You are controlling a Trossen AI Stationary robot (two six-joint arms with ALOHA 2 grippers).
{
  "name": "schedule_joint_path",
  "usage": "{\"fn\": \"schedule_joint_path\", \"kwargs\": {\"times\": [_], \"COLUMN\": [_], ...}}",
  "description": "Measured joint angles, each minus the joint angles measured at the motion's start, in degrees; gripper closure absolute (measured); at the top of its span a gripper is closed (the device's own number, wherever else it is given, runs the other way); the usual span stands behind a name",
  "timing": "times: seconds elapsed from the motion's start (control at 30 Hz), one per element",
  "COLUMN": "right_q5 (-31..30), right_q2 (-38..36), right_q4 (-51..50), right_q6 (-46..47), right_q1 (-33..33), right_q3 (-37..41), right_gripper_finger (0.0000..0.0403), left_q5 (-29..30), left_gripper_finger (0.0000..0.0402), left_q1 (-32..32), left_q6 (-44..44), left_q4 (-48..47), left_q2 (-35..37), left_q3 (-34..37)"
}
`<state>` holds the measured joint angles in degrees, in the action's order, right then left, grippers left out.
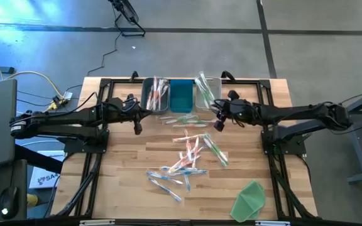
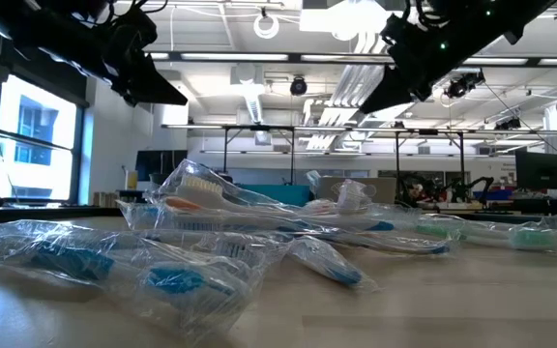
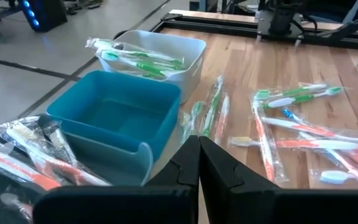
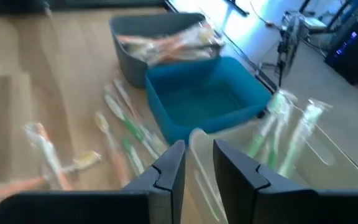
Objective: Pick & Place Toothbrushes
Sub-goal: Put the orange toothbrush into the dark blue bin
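Your table (image 1: 124, 182) carries three bins in a row at its far edge: a grey bin (image 1: 155, 94) with orange toothbrushes, an empty blue bin (image 1: 181, 95), a clear bin (image 1: 207, 92) with green ones; the loose toothbrushes (image 1: 190, 157) lie scattered mid-table, more just beside the bins. Your left gripper (image 3: 199, 163) hangs pinched shut on nothing by the grey bin; your right gripper (image 4: 197, 163) hovers above the clear bin, fingers slightly parted, apparently gripping nothing, though the view blurs.

Arms: we see two dark, slender jointed arms, left arm (image 1: 74, 119) and right arm (image 1: 294, 114).
Fingers: ours are black and blocky (stepped inner edges), seen on left gripper (image 3: 197, 163) and right gripper (image 4: 197, 163).
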<state>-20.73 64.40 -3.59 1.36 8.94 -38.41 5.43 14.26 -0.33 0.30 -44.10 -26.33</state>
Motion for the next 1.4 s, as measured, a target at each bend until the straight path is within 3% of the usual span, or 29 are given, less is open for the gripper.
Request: {"fn": "schedule_joint_path", "kwargs": {"times": [0.4, 0.9, 1.4], "right_q5": [4.62, 7.75, 18.97], "right_q2": [-2.2, -21.96, -28.76], "right_q4": [-3.12, 13.42, 16.31], "right_q6": [-1.61, -4.6, -5.64], "right_q1": [4.67, 9.65, 18.07], "right_q3": [0.01, 16.4, 20.57], "right_gripper_finger": [0.0328, 0.0328, 0.0328], "left_q5": [0.04, 0.24, 1.38], "left_gripper_finger": [0.0402, 0.0402, 0.0402], "left_q1": [0.0, 0.0, -0.02], "left_q6": [-0.16, -0.27, -4.49], "left_q4": [0.04, 5.52, 6.54], "left_q2": [0.0, -0.04, -0.04], "left_q3": [0.0, -0.02, -0.02]}}
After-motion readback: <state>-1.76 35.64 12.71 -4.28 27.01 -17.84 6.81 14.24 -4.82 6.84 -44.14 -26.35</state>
